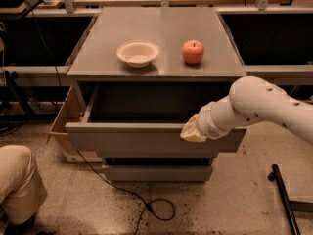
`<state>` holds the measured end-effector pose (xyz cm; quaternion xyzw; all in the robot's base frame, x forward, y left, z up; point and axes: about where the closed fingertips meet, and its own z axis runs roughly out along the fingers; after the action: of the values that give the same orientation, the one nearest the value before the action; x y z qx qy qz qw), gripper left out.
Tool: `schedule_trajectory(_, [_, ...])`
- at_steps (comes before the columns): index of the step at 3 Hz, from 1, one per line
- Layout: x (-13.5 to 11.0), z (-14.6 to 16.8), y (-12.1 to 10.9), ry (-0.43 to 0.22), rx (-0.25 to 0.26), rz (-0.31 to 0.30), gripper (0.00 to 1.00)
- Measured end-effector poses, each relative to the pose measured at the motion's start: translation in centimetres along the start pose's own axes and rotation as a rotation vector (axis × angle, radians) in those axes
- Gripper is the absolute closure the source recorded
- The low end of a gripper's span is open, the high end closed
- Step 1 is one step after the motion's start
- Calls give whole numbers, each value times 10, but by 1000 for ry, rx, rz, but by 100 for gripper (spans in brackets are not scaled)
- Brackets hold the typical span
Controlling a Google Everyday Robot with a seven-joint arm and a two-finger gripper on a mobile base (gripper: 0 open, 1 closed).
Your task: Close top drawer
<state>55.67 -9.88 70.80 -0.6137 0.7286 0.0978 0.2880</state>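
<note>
The top drawer [132,140] is a wide grey drawer with a plain flat front, pulled partly out of the grey cabinet [161,38]. Its dark tray shows behind the front panel. My gripper [192,132] sits at the end of the white arm and rests against the upper edge of the drawer front, right of its middle. Only its pale tip shows.
A white bowl [138,53] and a red apple [193,51] stand on the cabinet top. A lower drawer front [156,173] juts out below. A cardboard box [62,126] stands at the left. A black cable [146,204] lies on the floor, and a person's knee [19,180] shows at lower left.
</note>
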Motion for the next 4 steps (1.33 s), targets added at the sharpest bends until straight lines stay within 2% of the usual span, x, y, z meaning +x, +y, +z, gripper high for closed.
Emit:
schedule_trajectory(1, [11,4,15,-68,-10,96,100])
schedule_trajectory(3, [12,1,24,-80,-18,128,100])
schedule_trajectory(4, [7,8,38,-108,1,150,100])
